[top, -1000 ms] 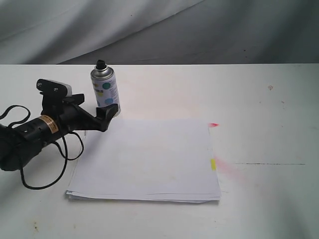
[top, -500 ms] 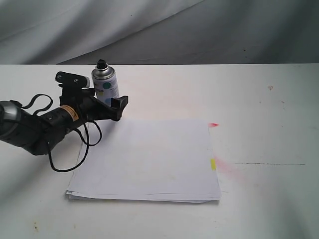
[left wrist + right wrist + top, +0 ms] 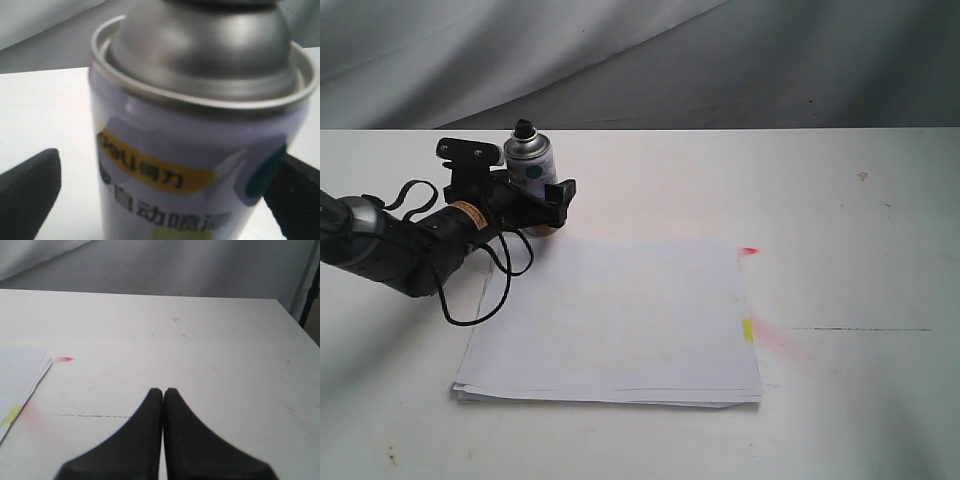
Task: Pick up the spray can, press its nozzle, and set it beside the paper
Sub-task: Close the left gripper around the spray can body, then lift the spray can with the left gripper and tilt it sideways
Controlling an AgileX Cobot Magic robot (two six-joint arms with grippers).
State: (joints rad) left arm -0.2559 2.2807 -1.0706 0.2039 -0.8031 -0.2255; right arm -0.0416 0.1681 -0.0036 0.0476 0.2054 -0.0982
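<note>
The spray can [image 3: 529,160] stands upright on the white table just beyond the paper's far left corner, its black nozzle [image 3: 524,127] on top. My left gripper [image 3: 542,195] is open with its jaws on either side of the can's body. In the left wrist view the can [image 3: 195,150] fills the picture; a gap shows beside one black finger [image 3: 30,195], while the other finger [image 3: 295,200] is close against it. The paper [image 3: 620,320] lies flat in the middle. My right gripper [image 3: 163,390] is shut and empty over bare table.
A black cable [image 3: 470,300] loops from the left arm onto the table and the paper's left edge. A red spray mark [image 3: 748,250] and a yellow mark [image 3: 748,328] sit at the paper's right edge. A grey cloth backdrop [image 3: 640,60] hangs behind the table.
My left arm has swung in toward the can from the left, and its jaws have gone from beside the can to around it. The can and paper have not moved.
</note>
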